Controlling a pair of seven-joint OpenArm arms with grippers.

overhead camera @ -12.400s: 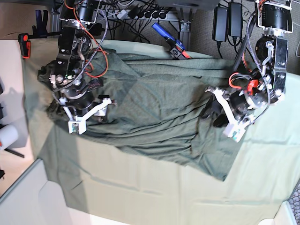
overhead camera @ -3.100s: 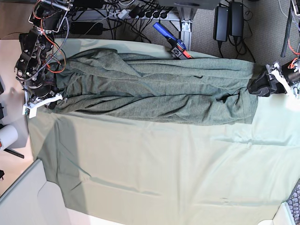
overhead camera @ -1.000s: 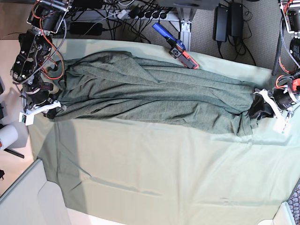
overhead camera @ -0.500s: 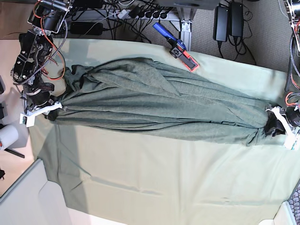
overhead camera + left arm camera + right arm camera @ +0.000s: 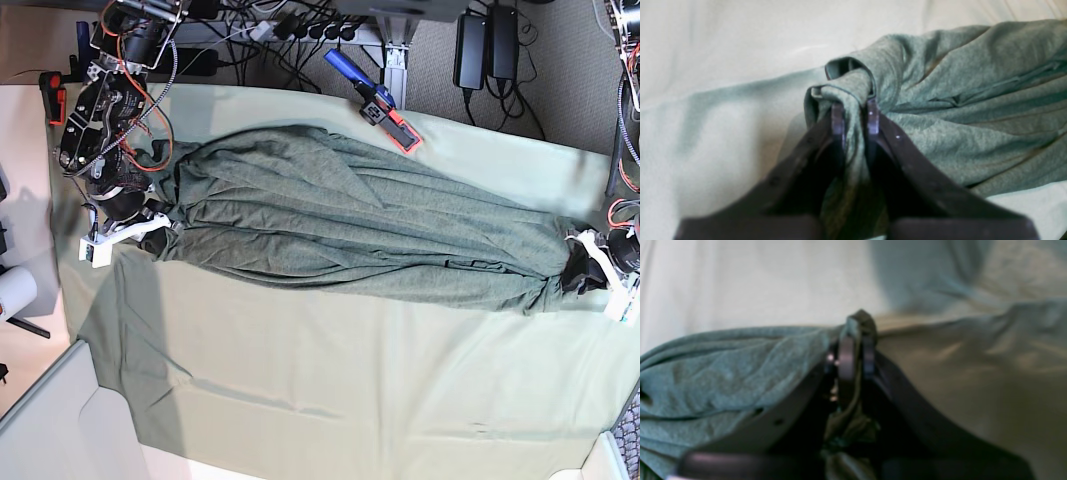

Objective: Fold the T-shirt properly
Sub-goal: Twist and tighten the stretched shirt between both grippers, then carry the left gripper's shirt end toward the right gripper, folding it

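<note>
At nine o'clock our right gripper (image 5: 128,228) is clamped on one bunched end of the T-shirt (image 5: 360,225), which stretches across the table cloth (image 5: 330,390) to three o'clock, where our left gripper (image 5: 600,275) pinches the other end. The knit looks soft, light and limp, so we judge the hems and corners the best holds.

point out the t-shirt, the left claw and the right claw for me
T-shirt (image 5: 350,225), base view, middle of the stretched fabric.
Left claw (image 5: 855,116), left wrist view, between the tips pinching the shirt's edge.
Right claw (image 5: 855,355), right wrist view, between the tips gripping bunched shirt fabric.
</note>
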